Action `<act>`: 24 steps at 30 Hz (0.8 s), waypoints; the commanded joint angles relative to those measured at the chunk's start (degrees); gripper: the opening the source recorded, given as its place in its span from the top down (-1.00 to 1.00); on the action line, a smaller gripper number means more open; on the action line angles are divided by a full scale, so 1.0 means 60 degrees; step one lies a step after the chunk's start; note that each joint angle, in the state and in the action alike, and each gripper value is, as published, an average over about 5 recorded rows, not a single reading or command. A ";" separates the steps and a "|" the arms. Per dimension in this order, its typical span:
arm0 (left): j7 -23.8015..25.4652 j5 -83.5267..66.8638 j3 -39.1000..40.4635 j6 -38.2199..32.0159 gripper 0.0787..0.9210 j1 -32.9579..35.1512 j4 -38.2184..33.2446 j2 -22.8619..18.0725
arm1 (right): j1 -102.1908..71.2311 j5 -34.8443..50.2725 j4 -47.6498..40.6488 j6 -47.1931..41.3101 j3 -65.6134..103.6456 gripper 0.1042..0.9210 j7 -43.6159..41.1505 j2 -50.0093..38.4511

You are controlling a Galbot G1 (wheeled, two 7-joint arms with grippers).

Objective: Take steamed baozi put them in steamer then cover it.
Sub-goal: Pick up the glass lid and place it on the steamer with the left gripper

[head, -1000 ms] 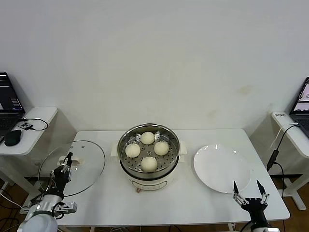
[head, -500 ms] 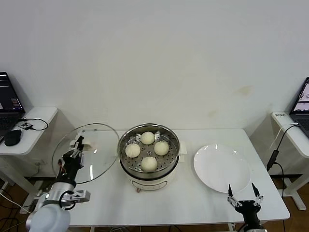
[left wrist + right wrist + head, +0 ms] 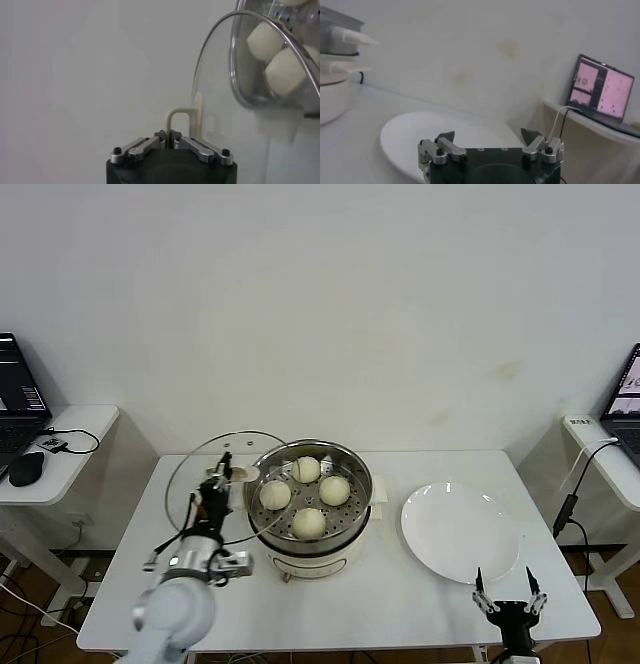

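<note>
Several cream-white baozi (image 3: 309,523) lie on the perforated tray inside the steel steamer (image 3: 335,542) at the table's middle. My left gripper (image 3: 222,480) is shut on the cream handle (image 3: 179,116) of the round glass lid (image 3: 195,474). It holds the lid tilted in the air, just left of the steamer, with the lid's edge overlapping the pot's left rim. In the left wrist view two baozi (image 3: 285,70) show through the glass lid (image 3: 220,75). My right gripper (image 3: 507,596) hangs open and empty at the table's front right edge.
An empty white plate (image 3: 460,532) lies right of the steamer, just beyond the right gripper (image 3: 488,135). Side tables with a laptop (image 3: 602,87) stand on both sides. A black mouse (image 3: 25,469) rests on the left side table.
My left gripper has lifted the glass lid off the table's left side and carried it rightwards to the steamer's left rim. The right gripper has hardly moved.
</note>
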 commanded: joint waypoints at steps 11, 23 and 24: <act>0.1706 0.3005 0.1739 0.0633 0.89 -0.1468 0.1088 -0.2316 | -0.0048 -0.0771 -0.0256 0.0060 -0.0062 -0.76 0.0584 0.0202; 0.1586 0.3511 0.1994 0.0499 0.89 -0.1501 0.1602 -0.2744 | -0.0085 -0.0942 -0.0289 0.0106 -0.0155 -0.76 0.0546 0.0259; 0.1581 0.3534 0.2008 0.0493 0.89 -0.1519 0.1635 -0.2777 | -0.0084 -0.0954 -0.0307 0.0109 -0.0164 -0.76 0.0547 0.0261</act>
